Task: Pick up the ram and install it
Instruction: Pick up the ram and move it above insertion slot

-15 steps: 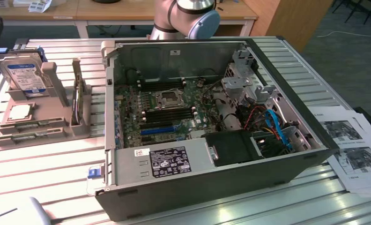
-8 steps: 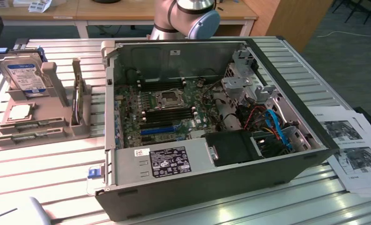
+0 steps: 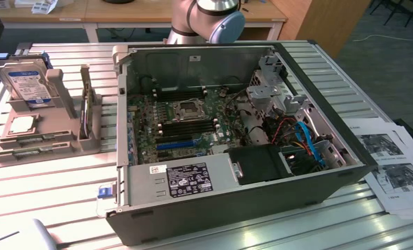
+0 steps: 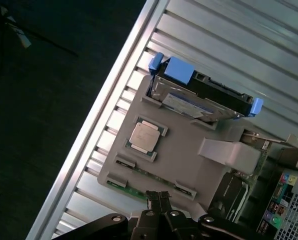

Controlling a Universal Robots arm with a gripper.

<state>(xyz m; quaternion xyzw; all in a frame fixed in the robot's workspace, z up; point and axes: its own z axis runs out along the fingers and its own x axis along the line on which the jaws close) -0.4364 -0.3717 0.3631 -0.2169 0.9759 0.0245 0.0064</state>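
Hovering over the grey tray (image 4: 189, 160), the gripper (image 4: 158, 197) is clenched and empty, tips close by the ram (image 4: 131, 190), which lies in its tray slot. We judge nothing done yet: pickup and seating inside the open computer case (image 3: 227, 213) both remain.

Tool (image 4: 159, 199) was cut off at the picture's edge, its tips pressed together over the grey holder's (image 4: 189, 155) outer rim. Ram (image 4: 130, 190) sat low in the holder's outermost slot, part covered by the tool tips and holder clips; chips too small to tell. Hard drive (image 4: 204, 97) label at the holder's far end was blurred, unreadable. Computer case (image 4: 284, 210) beside the holder was cropped by the picture's corner.

Exterior view: arm (image 3: 208, 20) behind the case was cut off at the edge. Papers (image 3: 391, 172), across the case from the holder, ran out of frame. White object (image 3: 33, 237) on the counter (image 3: 53, 182) near the holder was cropped, unidentifiable.
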